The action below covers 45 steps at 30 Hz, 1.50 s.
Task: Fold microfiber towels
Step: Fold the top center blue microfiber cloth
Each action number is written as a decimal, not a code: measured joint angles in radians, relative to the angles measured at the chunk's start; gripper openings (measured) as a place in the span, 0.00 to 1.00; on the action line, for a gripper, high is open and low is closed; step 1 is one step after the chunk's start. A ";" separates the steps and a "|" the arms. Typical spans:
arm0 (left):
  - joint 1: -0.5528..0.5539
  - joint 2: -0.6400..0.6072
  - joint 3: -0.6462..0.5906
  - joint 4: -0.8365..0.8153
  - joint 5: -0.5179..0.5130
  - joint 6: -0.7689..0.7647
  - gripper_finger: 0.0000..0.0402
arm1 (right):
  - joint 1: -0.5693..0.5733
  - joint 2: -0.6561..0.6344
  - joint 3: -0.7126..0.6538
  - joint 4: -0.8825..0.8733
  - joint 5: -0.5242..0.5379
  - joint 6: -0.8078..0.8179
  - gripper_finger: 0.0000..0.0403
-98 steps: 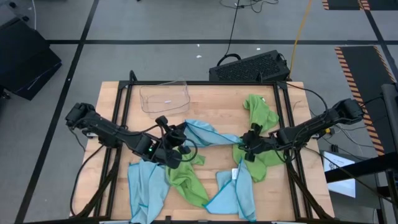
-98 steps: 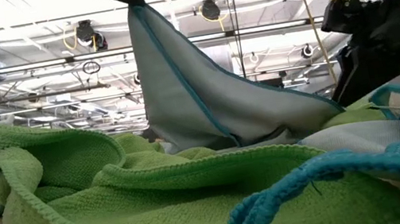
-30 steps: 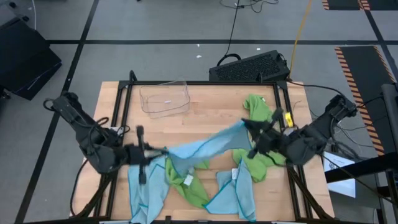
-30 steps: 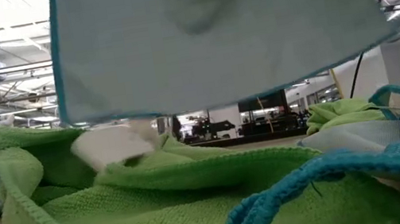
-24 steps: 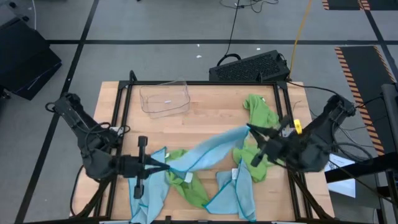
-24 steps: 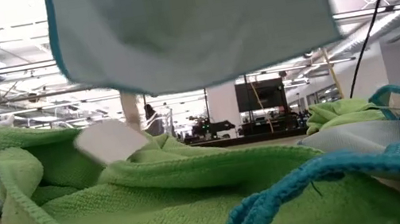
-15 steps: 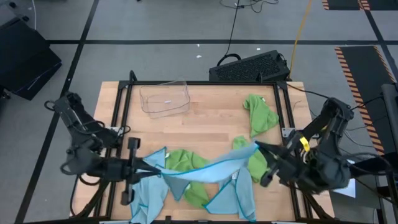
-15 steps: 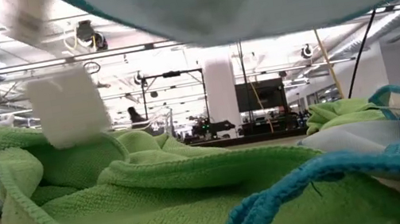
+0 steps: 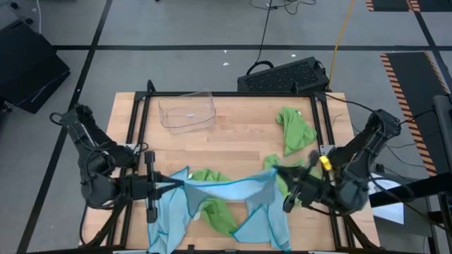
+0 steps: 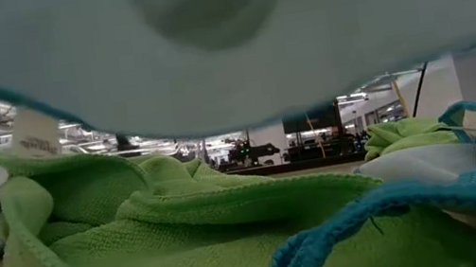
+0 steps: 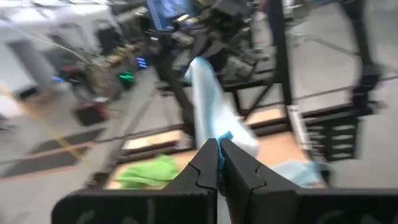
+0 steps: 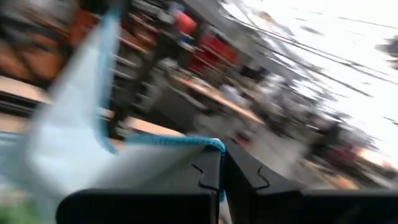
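Grey floor (image 9: 176, 28) w/ black seams; hazard-striped strip (image 9: 406, 77) beyond tabletop's right edge; ceiling lights (image 10: 220, 141) seen overhead.

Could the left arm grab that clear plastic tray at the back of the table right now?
Probably not yet. The left gripper is shut on a corner of the blue towel that it stretches with the right gripper. The clear tray sits unobstructed; it would need to let go first.

Both arms raised, left fingers (image 11: 219, 163) and right fingers (image 12: 221, 171) pinched together.
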 joint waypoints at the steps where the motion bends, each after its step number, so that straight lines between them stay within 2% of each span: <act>1: 0.002 0.000 -0.001 -0.011 0.035 -0.030 0.02 | -0.018 -0.004 -0.023 0.001 -0.074 0.045 0.01; 5: -0.009 0.007 -0.014 -0.019 0.189 -0.105 0.02 | -0.098 -0.006 -0.111 0.002 -0.404 0.217 0.01; 7: -0.019 0.021 -0.014 0.005 0.254 -0.135 0.03 | -0.131 -0.005 -0.146 -0.005 -0.510 0.296 0.01; 9: -0.034 0.043 -0.014 0.047 0.291 -0.143 0.03 | -0.150 -0.005 -0.164 -0.015 -0.562 0.361 0.01; 13: -0.053 0.079 0.000 0.136 0.340 -0.080 0.01 | -0.123 -0.003 -0.099 -0.057 -0.542 0.352 0.01; 17: -0.055 0.091 0.068 0.115 0.306 -0.031 0.02 | -0.051 -0.009 0.078 -0.190 -0.409 0.243 0.01; 21: -0.048 0.091 0.156 -0.047 0.169 -0.014 0.01 | -0.029 -0.013 0.188 -0.409 -0.260 0.231 0.01; 24: -0.013 0.086 0.196 -0.245 -0.020 -0.061 0.02 | -0.063 -0.049 0.190 -0.552 -0.249 0.325 0.01; 27: 0.053 0.067 0.195 -0.502 -0.117 -0.223 0.02 | -0.137 -0.096 0.131 -0.672 -0.272 0.451 0.01; 32: 0.212 0.049 0.138 -0.958 -0.114 -0.648 0.02 | -0.285 -0.213 -0.055 -0.709 -0.355 0.557 0.01; 34: 0.278 0.045 0.094 -1.075 -0.114 -0.779 0.03 | -0.348 -0.272 -0.135 -0.699 -0.393 0.554 0.01; 37: 0.366 0.043 0.013 -1.127 -0.110 -0.853 0.04 | -0.446 -0.346 -0.269 -0.655 -0.404 0.521 0.01; 40: 0.439 0.042 -0.052 -1.086 -0.093 -0.821 0.03 | -0.541 -0.417 -0.386 -0.543 -0.426 0.470 0.01; 45: 0.533 0.042 -0.126 -0.940 -0.042 -0.699 0.02 | -0.669 -0.480 -0.540 -0.348 -0.608 0.422 0.01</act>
